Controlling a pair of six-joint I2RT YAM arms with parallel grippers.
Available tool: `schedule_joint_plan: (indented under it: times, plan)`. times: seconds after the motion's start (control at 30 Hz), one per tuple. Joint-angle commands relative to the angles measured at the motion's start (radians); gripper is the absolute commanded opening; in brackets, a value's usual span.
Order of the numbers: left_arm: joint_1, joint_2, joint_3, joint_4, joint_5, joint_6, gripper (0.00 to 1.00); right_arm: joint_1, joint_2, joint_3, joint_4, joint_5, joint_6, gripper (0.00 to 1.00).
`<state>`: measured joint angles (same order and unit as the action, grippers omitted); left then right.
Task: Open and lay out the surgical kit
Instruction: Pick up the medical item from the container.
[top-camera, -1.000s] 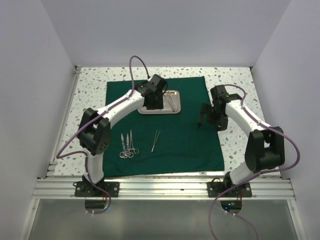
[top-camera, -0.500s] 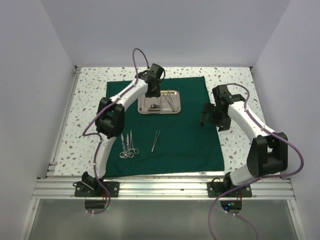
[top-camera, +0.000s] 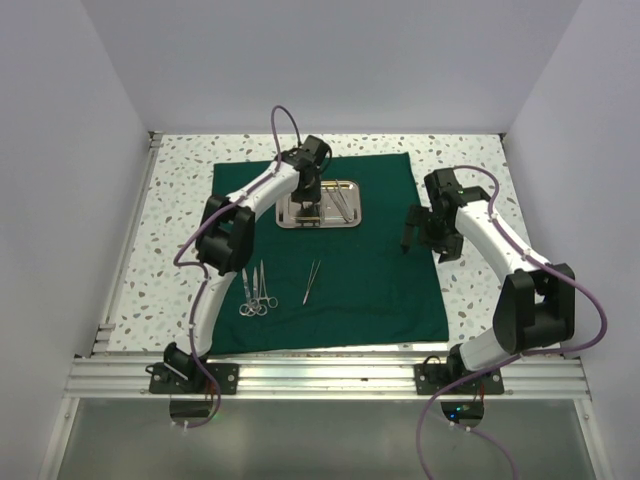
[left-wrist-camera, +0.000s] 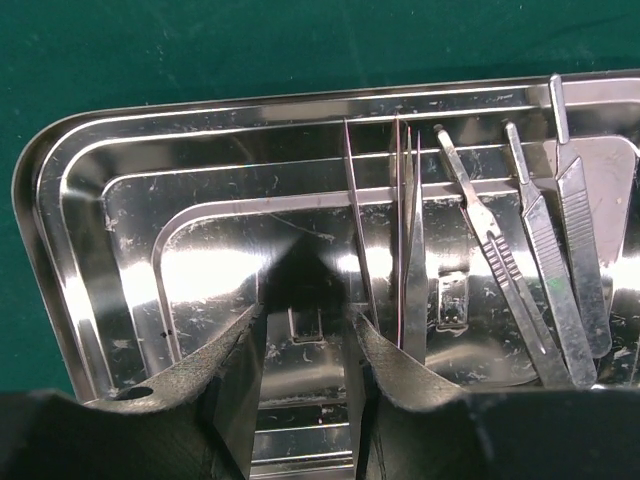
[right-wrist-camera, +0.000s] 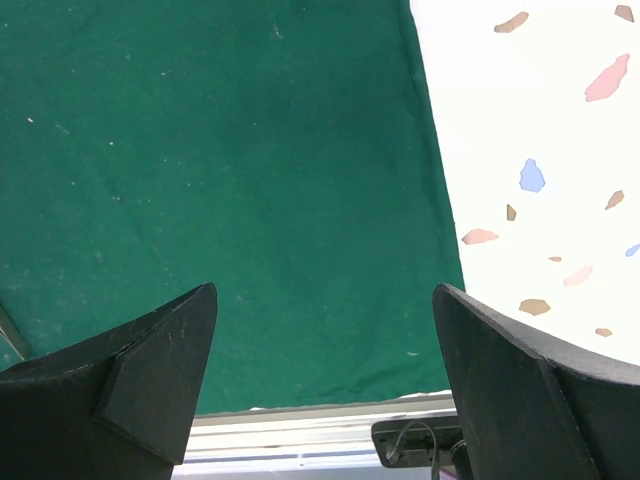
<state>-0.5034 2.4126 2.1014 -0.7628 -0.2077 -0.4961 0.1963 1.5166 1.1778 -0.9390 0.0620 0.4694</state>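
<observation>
The dark green cloth wrap (top-camera: 370, 270) lies spread flat on the table. The steel tray (top-camera: 354, 222) sits on its far middle. My left gripper (top-camera: 309, 203) hangs low over the tray's left part. In the left wrist view the tray (left-wrist-camera: 60, 200) holds tweezers (left-wrist-camera: 408, 250) and several slim handles (left-wrist-camera: 545, 270) on its right side. My left gripper (left-wrist-camera: 305, 335) is narrowly open, with only tray floor between the fingers. Three ringed instruments (top-camera: 255, 290) and tweezers (top-camera: 312, 281) lie on the cloth's near left. My right gripper (top-camera: 404, 241) hovers wide open and empty over the cloth's right side (right-wrist-camera: 230, 170).
Speckled white tabletop (top-camera: 180, 220) surrounds the cloth and shows right of the cloth's edge in the right wrist view (right-wrist-camera: 540, 120). An aluminium rail (top-camera: 330, 375) runs along the near edge. White walls close in on the left, back and right.
My left arm has stretched further out and its gripper has shifted over the tray's left part, lower. The right arm has barely moved.
</observation>
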Motion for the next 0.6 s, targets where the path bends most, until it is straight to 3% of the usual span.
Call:
schedule_joint_plan:
  times: [0.0, 0.57]
  plan:
    - [0.003, -0.013, 0.002, 0.051, 0.021, 0.019, 0.39, 0.003, 0.011, 0.031, -0.011, 0.01, -0.014, 0.93]
    - [-0.001, -0.003, 0.012, 0.076, 0.057, 0.01, 0.39, 0.003, 0.01, 0.011, 0.003, 0.012, -0.025, 0.93]
